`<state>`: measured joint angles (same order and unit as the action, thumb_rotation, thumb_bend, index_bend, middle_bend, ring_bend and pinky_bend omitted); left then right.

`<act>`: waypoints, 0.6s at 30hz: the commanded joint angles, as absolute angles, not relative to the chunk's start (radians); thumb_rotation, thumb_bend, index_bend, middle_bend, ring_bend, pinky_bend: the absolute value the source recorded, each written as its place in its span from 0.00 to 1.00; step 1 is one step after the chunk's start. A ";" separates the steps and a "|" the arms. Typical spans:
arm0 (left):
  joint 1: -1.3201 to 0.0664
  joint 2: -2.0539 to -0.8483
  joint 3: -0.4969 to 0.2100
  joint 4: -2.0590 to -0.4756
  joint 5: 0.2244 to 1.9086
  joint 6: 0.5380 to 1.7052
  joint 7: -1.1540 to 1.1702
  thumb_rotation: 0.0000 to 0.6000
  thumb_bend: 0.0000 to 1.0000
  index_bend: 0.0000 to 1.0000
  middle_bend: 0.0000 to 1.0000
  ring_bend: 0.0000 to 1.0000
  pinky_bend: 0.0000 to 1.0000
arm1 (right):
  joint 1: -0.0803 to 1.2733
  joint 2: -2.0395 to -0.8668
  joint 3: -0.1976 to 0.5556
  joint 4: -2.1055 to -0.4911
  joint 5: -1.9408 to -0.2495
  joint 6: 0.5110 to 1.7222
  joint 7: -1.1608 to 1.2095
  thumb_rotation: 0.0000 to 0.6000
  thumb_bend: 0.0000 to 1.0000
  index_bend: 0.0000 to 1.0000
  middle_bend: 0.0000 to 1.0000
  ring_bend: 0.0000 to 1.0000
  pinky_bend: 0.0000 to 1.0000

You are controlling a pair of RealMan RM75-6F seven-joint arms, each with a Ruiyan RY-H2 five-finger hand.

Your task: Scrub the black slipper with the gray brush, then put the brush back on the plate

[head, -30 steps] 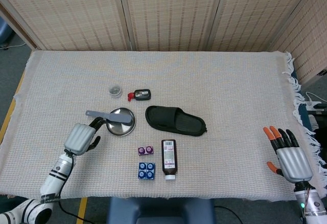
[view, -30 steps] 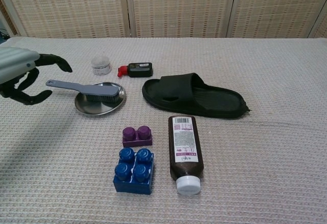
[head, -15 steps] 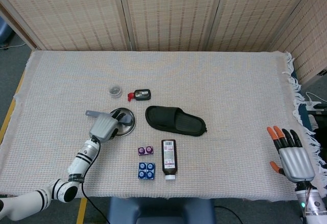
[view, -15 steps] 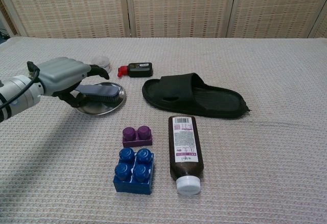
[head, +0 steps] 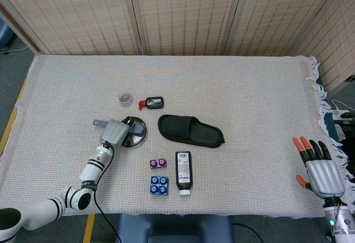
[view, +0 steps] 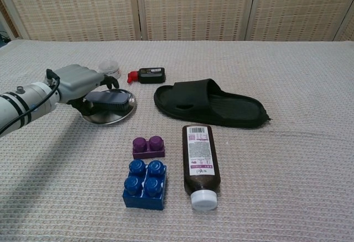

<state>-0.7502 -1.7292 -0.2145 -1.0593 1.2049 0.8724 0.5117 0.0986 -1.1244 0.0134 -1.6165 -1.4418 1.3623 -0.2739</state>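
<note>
Head view. Left hand (head: 115, 132) lay over the handle of the gray brush (head: 126, 125), fingers curled down onto it; a firm grip could not be told from above. Brush rested on the round metal plate (head: 138, 137), handle end poking out past the hand on its outer side. Black slipper (head: 191, 131) sat on the table beyond the plate, toward the right hand, apart from the plate. Behind the left hand stood a small clear jar (head: 126, 97) and a little black bottle with a red cap (head: 151, 102). Nearer the robot lay a purple block (head: 158, 163), a blue block (head: 159, 185) and a dark bottle (head: 183, 170) on its side. Right hand (head: 320, 170) hung far off at the table's edge, fingers spread, holding nothing.

Chest view. Left hand (view: 80, 81) covered the brush handle, dark fingers wrapped over and under it, bristle head (view: 112, 98) sticking out over the plate (view: 113, 115). Slipper (view: 210, 105) lay well to the hand's inner side, sole down. Right hand out of this view.
</note>
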 commanded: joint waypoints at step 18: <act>-0.754 -1.748 -0.174 -1.026 1.272 1.004 0.521 1.00 0.44 0.47 0.47 0.75 0.95 | 0.112 -1.125 0.006 -1.624 -1.439 1.327 -0.267 1.00 0.12 0.00 0.00 0.00 0.00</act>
<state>-0.7550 -1.7628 -0.1755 -0.9983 1.2666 0.9935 0.5117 0.1065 -1.1182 0.0056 -1.6286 -1.4392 1.3366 -0.2696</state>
